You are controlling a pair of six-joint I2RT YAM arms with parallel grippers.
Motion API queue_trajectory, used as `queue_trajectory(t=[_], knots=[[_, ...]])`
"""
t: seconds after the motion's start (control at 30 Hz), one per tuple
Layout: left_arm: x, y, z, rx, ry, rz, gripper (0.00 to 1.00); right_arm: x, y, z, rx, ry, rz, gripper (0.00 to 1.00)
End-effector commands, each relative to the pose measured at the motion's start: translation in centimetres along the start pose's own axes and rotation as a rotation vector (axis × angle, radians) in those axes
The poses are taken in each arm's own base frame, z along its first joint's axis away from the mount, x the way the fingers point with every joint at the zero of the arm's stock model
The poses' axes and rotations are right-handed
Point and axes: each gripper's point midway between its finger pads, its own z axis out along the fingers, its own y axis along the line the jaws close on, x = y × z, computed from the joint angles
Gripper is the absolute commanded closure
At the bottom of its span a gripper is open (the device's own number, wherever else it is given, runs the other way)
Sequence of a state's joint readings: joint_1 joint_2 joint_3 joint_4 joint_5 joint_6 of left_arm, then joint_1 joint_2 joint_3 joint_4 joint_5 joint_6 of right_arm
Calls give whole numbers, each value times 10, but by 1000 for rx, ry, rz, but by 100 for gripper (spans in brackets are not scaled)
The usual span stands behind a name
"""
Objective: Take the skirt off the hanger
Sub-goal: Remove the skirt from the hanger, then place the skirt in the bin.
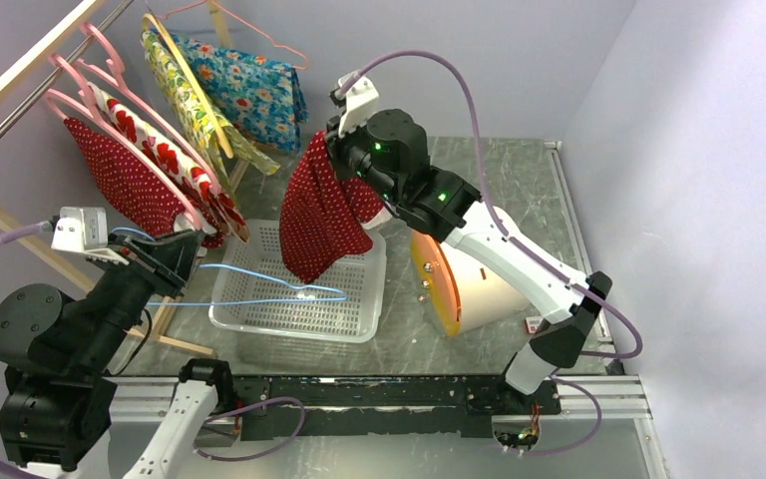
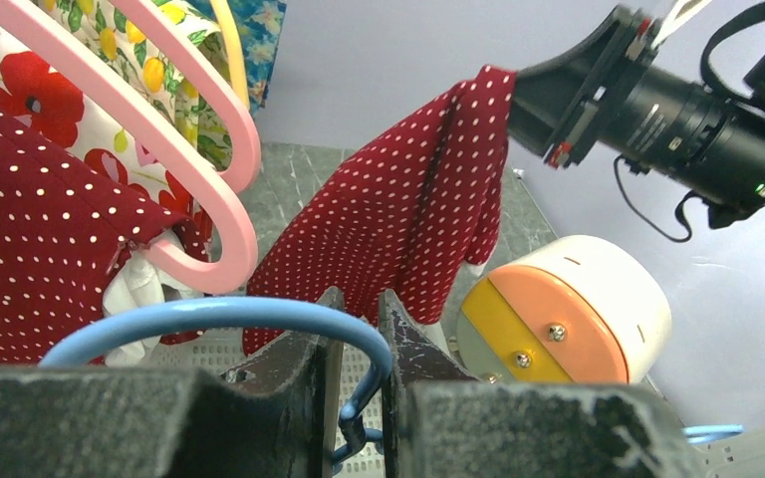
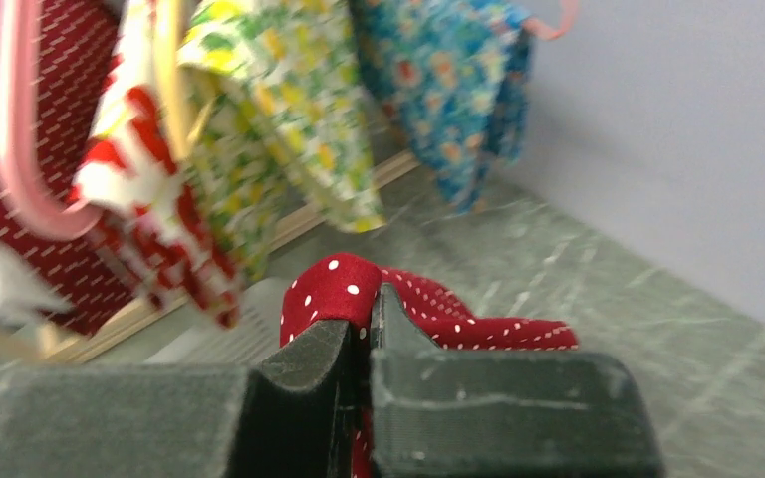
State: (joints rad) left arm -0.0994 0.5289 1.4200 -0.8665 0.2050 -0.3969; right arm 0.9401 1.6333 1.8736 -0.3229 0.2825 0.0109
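The skirt (image 1: pixel 317 215), dark red with white dots, is held up above the table (image 1: pixel 519 190), clear of the hanger (image 2: pixel 209 314). It is pinched at a fold of its top edge. Its long axis runs close to upright from there, and the hem points down. In the top view it slants from the grip at upper right to the hem at lower left. The hem hangs over the far part of the basket (image 1: pixel 289 324). Whether the hem touches the basket cannot be told.

The fold is clamped between the closed fingers (image 3: pixel 304 363) of the right gripper (image 1: pixel 331 148), and a red bulge of cloth is squeezed up above them.

The blue hanger is seen bare, gripped at its curved top by the left gripper (image 1: pixel 188 251), whose jaws are closed tight on the wire. In the top view it shows only as thin, blurred pale-blue lines that stretch over the basket towards the hem.

The clear mesh basket stands on the table between the two arms. A white-and-orange cylinder (image 1: pixel 479 289) lies just to its right, under the right arm.

Other garments, on pink and yellow hangers, are hung on the rack (image 1: pixel 20 75) at the far left.
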Motion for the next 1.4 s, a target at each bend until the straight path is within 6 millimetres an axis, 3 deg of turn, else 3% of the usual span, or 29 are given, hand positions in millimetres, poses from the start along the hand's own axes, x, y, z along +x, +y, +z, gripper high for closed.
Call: queue_trajectory(t=[0.0,0.03,0.17,0.4,0.5,0.6,0.7,0.87,1.0,1.2,1.27,1.37], knots=[[-6,-5,-2,12,-12,-12,93,-10,55,-24,-315,-52,155,100],[-6,-5,-1,13,-11,-11,93,-18,62,-32,-362,-86,184,100],[-5,-5,-1,17,-12,-7,93,-17,95,-61,-594,-162,255,100],[-5,-4,-3,10,-17,1,93,-13,111,-74,-695,-169,381,100],[-6,-3,-4,4,-18,9,93,-34,127,-103,-847,-233,401,100],[-8,-2,-6,-4,-27,14,93,-52,125,-120,-870,-304,422,100],[-7,-1,-6,-5,-30,20,93,-47,115,-110,-790,-292,467,100],[-2,4,-5,-22,-22,16,93,-38,120,-121,-861,-320,591,100],[-3,-1,-3,0,-19,7,93,-8,114,-100,-771,-275,570,100],[-6,-7,-4,23,-21,-12,93,81,61,-29,-318,-125,371,100],[-5,-7,-5,23,-23,-21,93,95,46,-14,-212,-65,278,100],[-7,-6,-7,13,-21,-21,93,72,37,-7,-173,-92,166,100]])
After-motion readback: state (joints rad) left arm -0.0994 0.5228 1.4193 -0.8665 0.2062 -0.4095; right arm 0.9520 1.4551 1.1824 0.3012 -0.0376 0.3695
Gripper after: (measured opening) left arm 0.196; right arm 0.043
